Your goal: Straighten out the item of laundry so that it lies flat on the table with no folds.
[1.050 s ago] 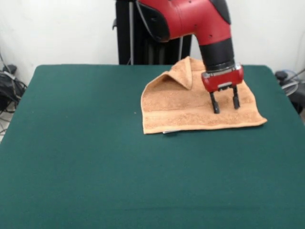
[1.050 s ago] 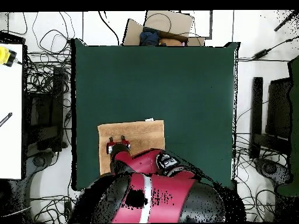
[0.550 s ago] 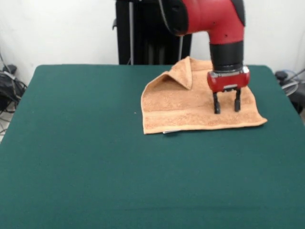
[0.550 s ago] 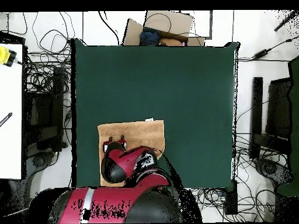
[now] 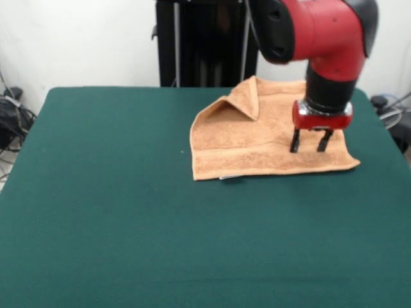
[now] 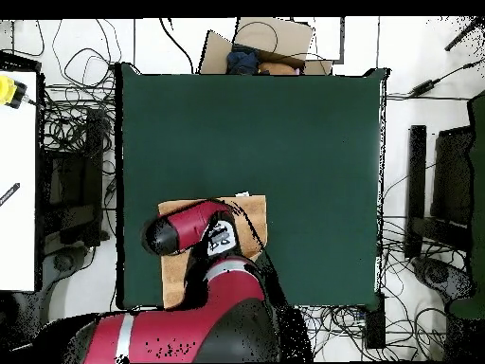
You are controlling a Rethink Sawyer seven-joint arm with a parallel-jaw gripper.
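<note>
The tan-orange towel, the item of laundry [image 5: 257, 138], lies at the far right of the green table [image 5: 128, 192]. Its far left corner is folded over into a raised peak [image 5: 247, 96]. A small white tag [image 5: 231, 177] peeks out at its near edge. My gripper [image 5: 307, 146] points straight down over the towel's right part. It is open, with nothing between its black fingers [image 5: 294, 142], whose tips sit at or just above the cloth. In the overhead view the red arm [image 6: 189, 232] covers most of the towel [image 6: 254, 220] and hides the gripper.
The towel's right edge lies close to the table's edge [image 5: 369, 115]. In the overhead view a cardboard box [image 6: 260, 43] sits past the table's top edge. Cables, a white side table [image 6: 17, 190] and dark equipment [image 6: 445, 190] flank the green table [image 6: 246, 133].
The open gripper has turned and come upright over almost the same spot of the towel. The arm has swung across it in the overhead view. The towel has not moved.
</note>
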